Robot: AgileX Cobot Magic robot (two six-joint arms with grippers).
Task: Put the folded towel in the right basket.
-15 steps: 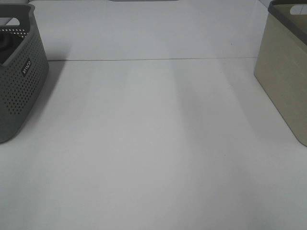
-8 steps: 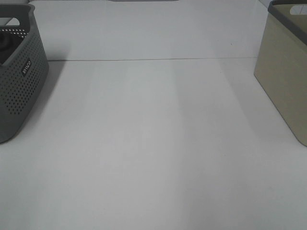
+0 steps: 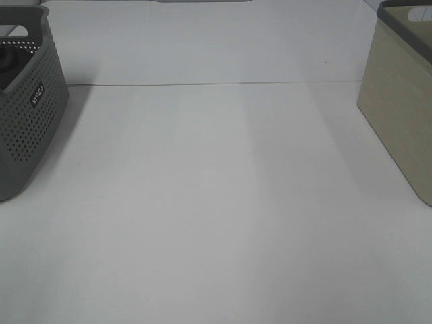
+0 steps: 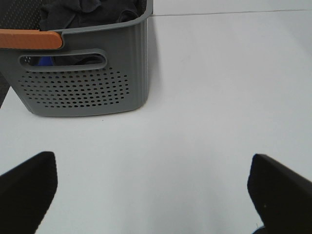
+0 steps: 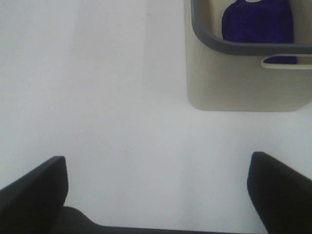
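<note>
Purple cloth, which looks to be the folded towel (image 5: 258, 22), already lies inside the beige right basket (image 5: 243, 87) at the table's right edge; its fold cannot be checked from the slice the right wrist view shows. Judging by that, the placing is done and what remains is to keep clear. Both claws stand spread wide with nothing between their fingers: the right claw (image 5: 158, 192) hangs over bare table (image 3: 216, 202) short of the beige basket, the left claw (image 4: 153, 192) over bare table near the grey perforated basket (image 4: 83, 92) at the left edge, which holds dark clothes (image 4: 92, 12).

To finish well, I would draw each arm straight back from its basket without dipping, so no finger catches a rim or handle slot and drags the basket.

Between the two baskets the table is wide and bare, with neither arm showing in the high view. The baskets' walls are the only obstacles.
</note>
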